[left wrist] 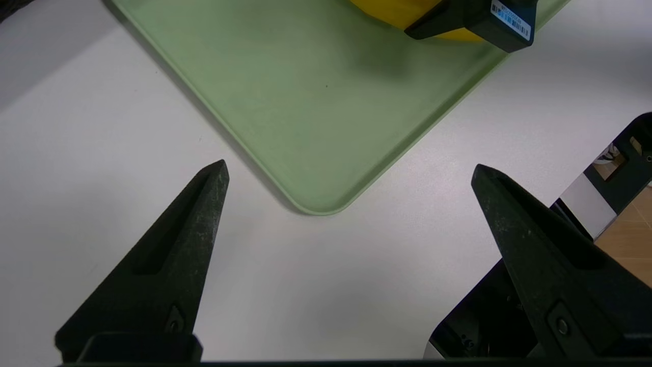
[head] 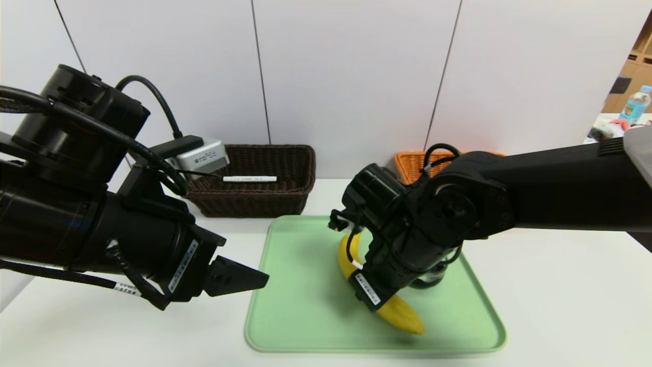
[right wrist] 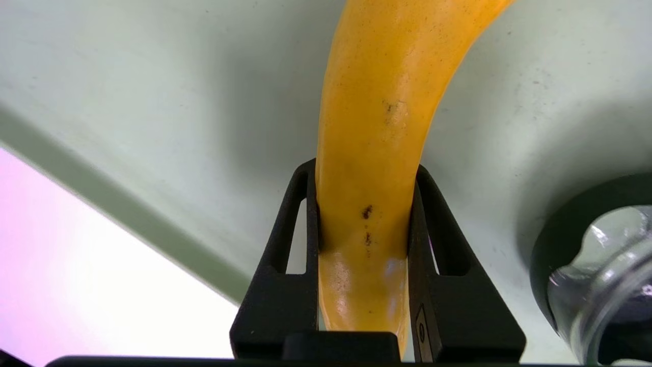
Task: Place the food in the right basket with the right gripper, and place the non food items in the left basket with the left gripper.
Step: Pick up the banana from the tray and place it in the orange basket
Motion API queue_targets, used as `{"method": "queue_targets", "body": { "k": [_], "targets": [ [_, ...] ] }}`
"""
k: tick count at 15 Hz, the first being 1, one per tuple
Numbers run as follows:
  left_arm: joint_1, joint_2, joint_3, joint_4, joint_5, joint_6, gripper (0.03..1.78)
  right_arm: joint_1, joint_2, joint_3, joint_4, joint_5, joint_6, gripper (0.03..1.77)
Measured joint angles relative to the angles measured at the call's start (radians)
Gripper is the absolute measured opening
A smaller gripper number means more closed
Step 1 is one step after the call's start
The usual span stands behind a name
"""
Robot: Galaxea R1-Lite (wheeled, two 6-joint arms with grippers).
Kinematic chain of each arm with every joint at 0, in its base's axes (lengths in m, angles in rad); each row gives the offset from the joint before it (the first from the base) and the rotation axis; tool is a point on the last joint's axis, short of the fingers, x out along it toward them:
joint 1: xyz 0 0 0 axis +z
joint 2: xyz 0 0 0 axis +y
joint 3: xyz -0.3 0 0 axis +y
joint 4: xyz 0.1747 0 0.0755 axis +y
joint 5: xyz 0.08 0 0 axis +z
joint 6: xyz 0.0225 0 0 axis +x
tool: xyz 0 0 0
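On the smooth white desk [head: 560, 306] nearest the robot lies a pale green tray [head: 305, 306] with rounded corners and a low rim. Over its left edge hangs the left gripper [left wrist: 349, 171], pointed black fingers [left wrist: 204, 204] spread wide apart. Mid-tray, the right gripper [right wrist: 362, 224] has its fingers clamped on a glossy, curved yellow banana [head: 402, 313], just beside a clear glass jar [right wrist: 601, 275]. Farther back stand a dark brown woven basket [head: 254, 178] and an orange woven basket [head: 410, 163] against white wall panels [head: 351, 76].
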Motion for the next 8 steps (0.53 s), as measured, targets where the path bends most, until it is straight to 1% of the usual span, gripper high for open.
{"method": "queue_targets", "body": {
  "k": [4, 8],
  "targets": [
    [-0.001, -0.014, -0.001, 0.001, 0.0, -0.001, 1.69, 0.002, -0.066, -0.033, 0.0, 0.001, 0.002, 0.47],
    [-0.001, -0.027, -0.001, 0.001, 0.0, -0.002, 1.69, -0.028, -0.171, -0.128, -0.001, -0.006, 0.006, 0.47]
  ]
}}
